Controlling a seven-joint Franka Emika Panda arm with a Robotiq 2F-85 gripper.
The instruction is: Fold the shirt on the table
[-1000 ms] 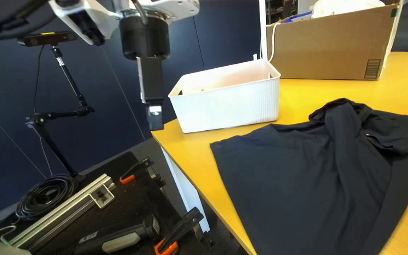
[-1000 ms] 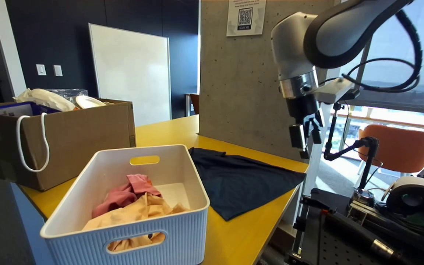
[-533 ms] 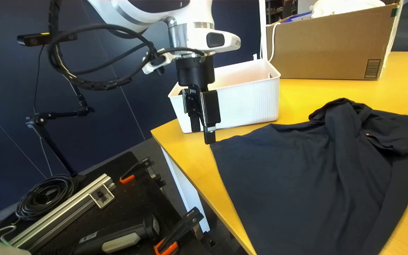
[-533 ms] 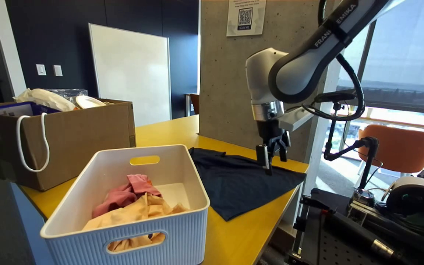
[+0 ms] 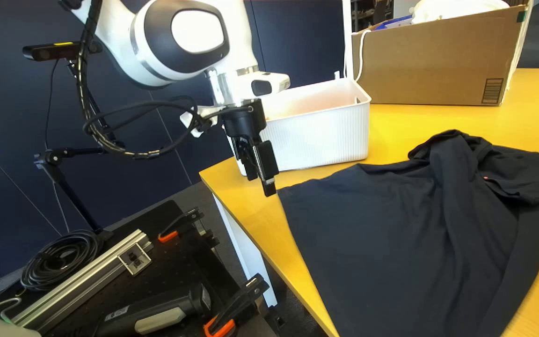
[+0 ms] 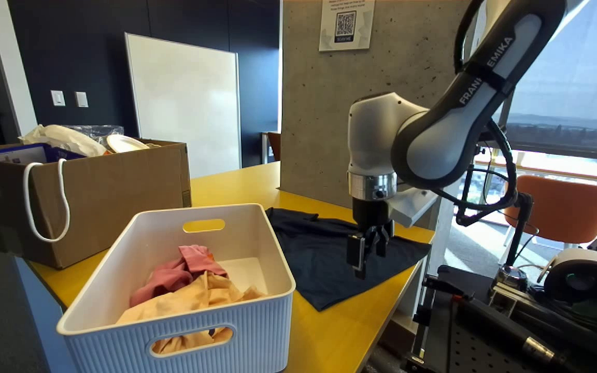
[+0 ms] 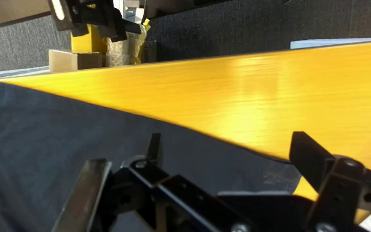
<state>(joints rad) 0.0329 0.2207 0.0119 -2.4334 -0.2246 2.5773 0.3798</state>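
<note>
The gripper (image 7: 226, 141) is released: in the lower half of the wrist view its fingers (image 7: 304, 158) stand wide apart, the tip near mid-frame against the dark shirt (image 7: 60, 135), the tip farther right against the yellow table (image 7: 204, 96). In an exterior view the fingertips (image 5: 269, 189) are near the centre of the frame, just beside the shirt's upper-left corner; whether they touch the table I cannot tell. The arm (image 6: 436, 150) reaches down from the upper right in an exterior view.

The shirt lies on the table, in an exterior view spread from the centre of the frame to the lower right and cut off by the bottom edge, its left part flat, its right part gathered in folds. A white basket (image 5: 321, 140) stands near it in both exterior views; inside lie pink cloth (image 6: 169, 277) and peach cloth (image 6: 189, 303), at the lower left of the frame. A cardboard box (image 5: 438, 65) sits at the upper right. At the lower left are a metal bar (image 5: 82, 281) and a coil of cable (image 5: 40, 271). A concrete pillar (image 6: 324, 129) rises at the upper middle, with a whiteboard (image 6: 189, 103) to its left.
</note>
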